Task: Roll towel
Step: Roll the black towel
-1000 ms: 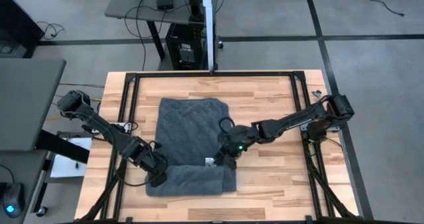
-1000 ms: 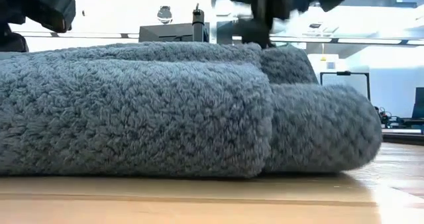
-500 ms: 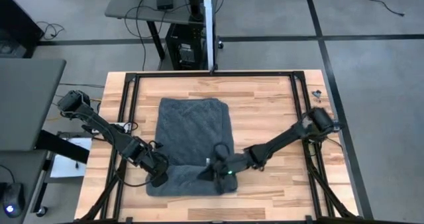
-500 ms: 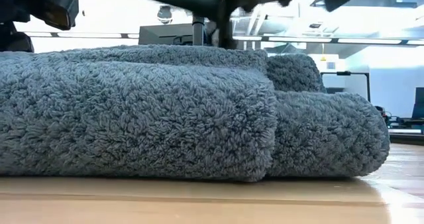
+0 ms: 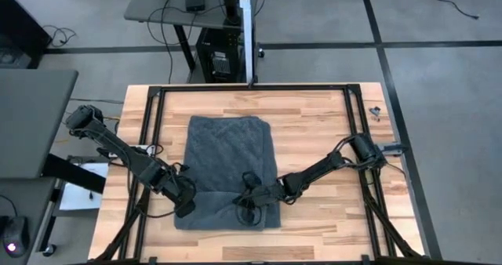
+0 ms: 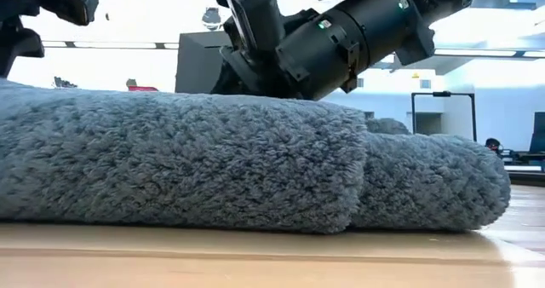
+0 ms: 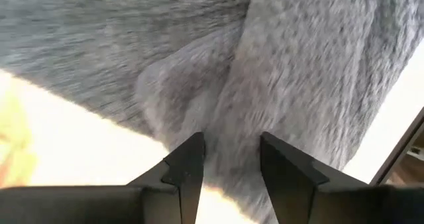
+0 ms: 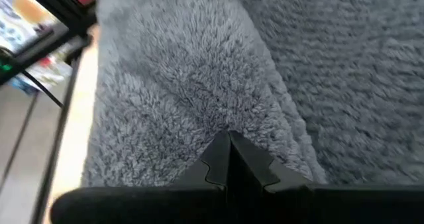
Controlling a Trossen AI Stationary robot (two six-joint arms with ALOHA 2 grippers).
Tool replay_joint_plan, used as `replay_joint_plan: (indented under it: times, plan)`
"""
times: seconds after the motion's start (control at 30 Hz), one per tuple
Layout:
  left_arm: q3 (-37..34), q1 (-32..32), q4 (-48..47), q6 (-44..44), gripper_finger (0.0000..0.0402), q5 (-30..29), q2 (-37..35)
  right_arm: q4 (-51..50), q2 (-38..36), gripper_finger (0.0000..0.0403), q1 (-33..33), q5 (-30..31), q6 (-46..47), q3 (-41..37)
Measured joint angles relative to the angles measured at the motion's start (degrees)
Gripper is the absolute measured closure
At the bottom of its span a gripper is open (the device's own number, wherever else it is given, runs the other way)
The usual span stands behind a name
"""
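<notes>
Right gripper (image 8: pixel 228 159) has its fingers pressed together, resting on the towel's (image 5: pixel 227 151) folded near edge. Left gripper (image 7: pixel 228 159) sits slightly apart, fingertips above the towel's corner.

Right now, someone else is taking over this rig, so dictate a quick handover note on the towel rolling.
Left gripper: open, at the left end of the rolled near edge, fingers above the cloth.
Right gripper: shut with nothing between its fingers, resting on top of the roll near its middle.
Towel: on the wooden table, near edge rolled into a thick band, the far part flat.
Left: roll the flat part up.
</notes>
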Motion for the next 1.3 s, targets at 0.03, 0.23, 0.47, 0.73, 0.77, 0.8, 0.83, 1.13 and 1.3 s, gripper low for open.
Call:
replay_joint_plan:
  times: [0.03, 0.23, 0.47, 0.73, 0.77, 0.8, 0.83, 1.13, 1.3]
  plan:
    - [0.8, 0.0, -0.9, 0.0, 0.0275, -1.4, -0.7, -0.1, 0.0, 0.0403, 0.0, 0.0, 0.0, 0.0]
    - [3.0, -0.3, -0.7, 1.4, 0.0275, -11.7, -5.5, 0.2, -2.0, 0.0403, -0.8, -0.3, -0.7, 0.2]
    - [3.0, 0.2, 7.7, 5.7, 0.0275, -16.1, -6.1, 1.1, -6.7, 0.0403, -3.2, -0.4, -0.3, 5.1]
    - [3.3, 3.8, 8.1, 14.8, 0.0269, -11.5, -5.6, -11.0, -7.6, 0.0371, -6.9, -8.7, -14.2, 14.3]
    - [3.9, 3.9, 7.6, 16.0, 0.0265, -9.5, -5.6, -15.9, -7.7, 0.0357, -6.6, -9.2, -17.6, 17.0]
    - [4.6, 3.9, 7.3, 17.1, 0.0261, -7.5, -5.6, -21.5, -8.2, 0.0343, -6.0, -9.4, -21.3, 19.8]
    - [5.5, 3.8, 7.4, 17.9, 0.0256, -5.7, -5.4, -28.3, -8.7, 0.0328, -5.3, -9.5, -24.8, 22.5]
    - [22.0, -5.1, -4.9, 24.2, 0.0233, -4.0, 9.5, -61.6, -9.0, 0.0188, 3.6, -1.3, -29.3, 35.2]
    - [36.6, -10.8, -14.9, 24.3, 0.0233, -9.9, 24.0, -69.3, -8.4, 0.0143, 12.2, 6.1, -18.6, 35.3]
